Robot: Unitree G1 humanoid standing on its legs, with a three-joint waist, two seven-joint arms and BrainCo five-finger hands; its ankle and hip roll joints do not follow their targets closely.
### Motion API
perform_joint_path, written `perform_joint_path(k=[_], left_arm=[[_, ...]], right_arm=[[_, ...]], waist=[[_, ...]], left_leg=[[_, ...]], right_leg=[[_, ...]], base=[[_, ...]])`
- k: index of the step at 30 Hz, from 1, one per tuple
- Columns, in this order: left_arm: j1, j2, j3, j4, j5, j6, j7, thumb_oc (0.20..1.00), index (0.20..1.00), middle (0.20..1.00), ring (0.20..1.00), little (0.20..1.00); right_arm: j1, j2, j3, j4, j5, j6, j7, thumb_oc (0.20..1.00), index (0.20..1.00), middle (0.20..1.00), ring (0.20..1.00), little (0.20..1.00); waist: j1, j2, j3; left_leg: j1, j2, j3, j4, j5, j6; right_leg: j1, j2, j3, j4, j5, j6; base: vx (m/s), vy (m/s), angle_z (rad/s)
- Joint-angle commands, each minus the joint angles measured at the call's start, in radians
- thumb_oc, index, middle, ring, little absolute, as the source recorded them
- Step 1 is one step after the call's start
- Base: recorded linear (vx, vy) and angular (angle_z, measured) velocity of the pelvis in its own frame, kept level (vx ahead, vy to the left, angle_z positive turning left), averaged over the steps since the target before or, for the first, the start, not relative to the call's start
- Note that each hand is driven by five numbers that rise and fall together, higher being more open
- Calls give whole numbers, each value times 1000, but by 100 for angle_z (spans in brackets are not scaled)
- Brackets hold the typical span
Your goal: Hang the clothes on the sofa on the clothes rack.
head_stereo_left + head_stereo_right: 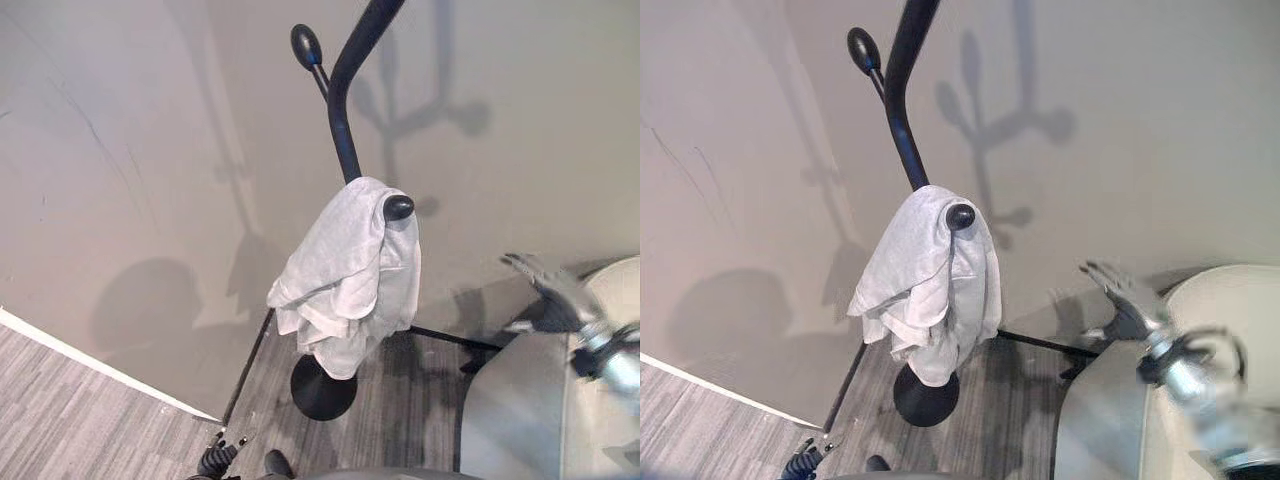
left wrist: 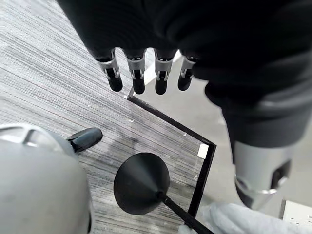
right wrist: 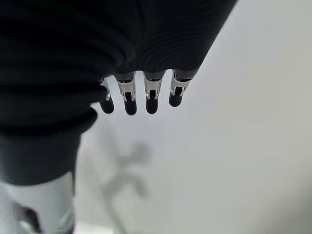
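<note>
A white garment (image 1: pixel 350 270) hangs bunched over a knobbed peg (image 1: pixel 398 207) of the black clothes rack (image 1: pixel 342 120), above the rack's round base (image 1: pixel 322 388). My right hand (image 1: pixel 1120 297) is raised to the right of the rack, apart from the cloth, open and holding nothing. In the right wrist view its fingers (image 3: pixel 141 97) are straight against the plain wall. My left hand (image 2: pixel 146 73) hangs low over the floor with its fingers straight and nothing in it. Past it show the rack's base (image 2: pixel 141 183) and a bit of the white garment (image 2: pixel 229 219).
A beige wall (image 1: pixel 120 150) stands close behind the rack, meeting the grey striped floor (image 1: pixel 60 420) at a white skirting. A cream padded edge (image 1: pixel 1230 300), apparently the sofa, lies at the right. A black strip (image 2: pixel 204 175) runs along the floor by the base.
</note>
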Motion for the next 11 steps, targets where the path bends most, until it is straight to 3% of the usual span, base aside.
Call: perform_joint_path(k=[1, 2, 6, 10, 11], left_arm=[[-37, -41, -52, 33, -27, -19, 13, 1000, 1000, 1000, 1000, 1000], [-48, -33, -60, 42, -20, -16, 27, 1000, 1000, 1000, 1000, 1000], [-63, -27, -72, 58, -20, -12, 46, 1000, 1000, 1000, 1000, 1000], [-95, -50, -110, 110, -91, -9, 43, 1000, 1000, 1000, 1000, 1000], [-101, -53, -117, 117, -99, -7, 42, 1000, 1000, 1000, 1000, 1000]], right_arm=[[-49, 82, 94, 224, 200, 71, -65, 1000, 1000, 1000, 1000, 1000], [-76, 183, 126, 371, 270, 77, -105, 1000, 1000, 1000, 1000, 1000], [-103, 325, 113, 567, 501, 62, -133, 1000, 1000, 1000, 1000, 1000], [-176, 516, -35, 952, 1140, 31, -68, 1000, 1000, 1000, 1000, 1000], [-186, 532, -63, 1007, 1220, 39, -59, 1000, 1000, 1000, 1000, 1000]], waist=[[27, 38, -19], [30, 41, -18], [35, 44, -16], [39, 57, -18], [38, 59, -18]], left_leg=[[21, 78, -13, 26, 11, -84], [23, 76, -17, 25, 11, -82], [27, 72, -22, 22, 12, -82], [32, 64, -28, 17, 11, -85], [34, 63, -30, 17, 10, -86]], right_leg=[[-20, 22, -101, 78, -1, 17], [-18, 22, -103, 76, -3, 14], [-14, 24, -105, 73, -4, 10], [-10, 29, -100, 69, -6, 4], [-10, 30, -98, 69, -7, 3]], base=[[-3, -20, 20], [2, -14, 10], [8, 0, 8], [12, 21, 9], [17, 23, 3]])
